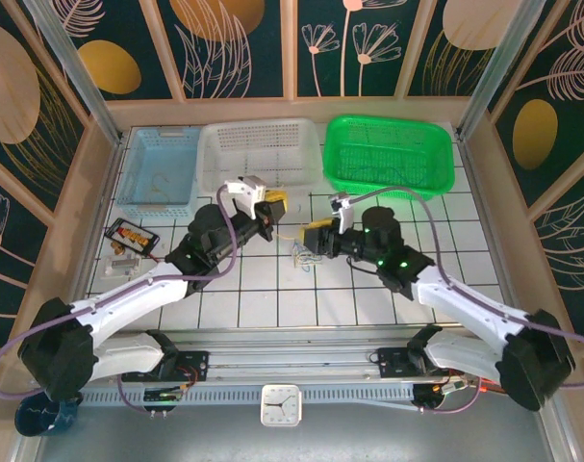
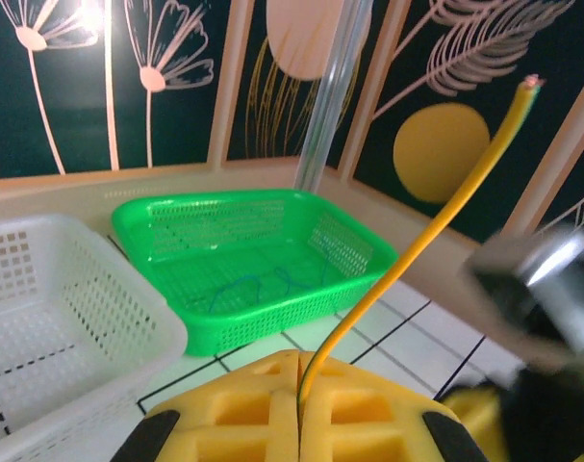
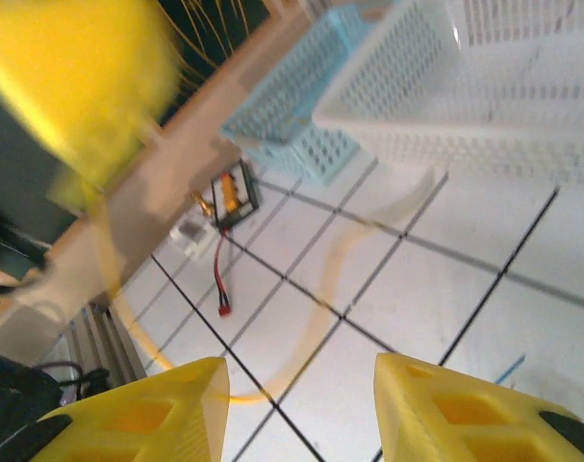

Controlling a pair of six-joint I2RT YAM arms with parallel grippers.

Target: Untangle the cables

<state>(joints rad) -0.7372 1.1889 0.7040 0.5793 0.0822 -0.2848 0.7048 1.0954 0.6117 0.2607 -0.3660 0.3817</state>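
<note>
Cables [image 1: 303,255] lie as a small pale tangle on the white tiled table [image 1: 272,298], on the near side of the white basket [image 1: 261,154] and just off its right end.

From overhead, three baskets line the far edge. The white basket sits in the middle, a green basket [image 1: 388,154] is to its right and a blue basket [image 1: 162,168] to its left. Both arms reach in toward the tangle. The tiles nearer than the tangle are bare, and raised wooden rails close off the table's sides.

The left gripper [image 1: 272,207] hovers just in front of the white basket. The left wrist view gives detail the overhead lacks: the yellow pads [image 2: 224,414] are pressed together on a yellow wire [image 2: 436,221]. The wire rises from the pinch, and its cut tip is up in the air. A few thin dark strands lie inside the green basket, too fine to identify. A blurred metal part covers the right of that view.

The right gripper [image 3: 296,404] has its fingers well apart with nothing between them. A pale yellow wire loops across the tiles beneath it, smeared by blur. I cannot tell whether it touches the pad.

Just in front of the blue basket sits a small black tray [image 3: 234,197] with a red lead trailing from it. A blurred yellow shape fills the upper left corner of the right wrist view.
</note>
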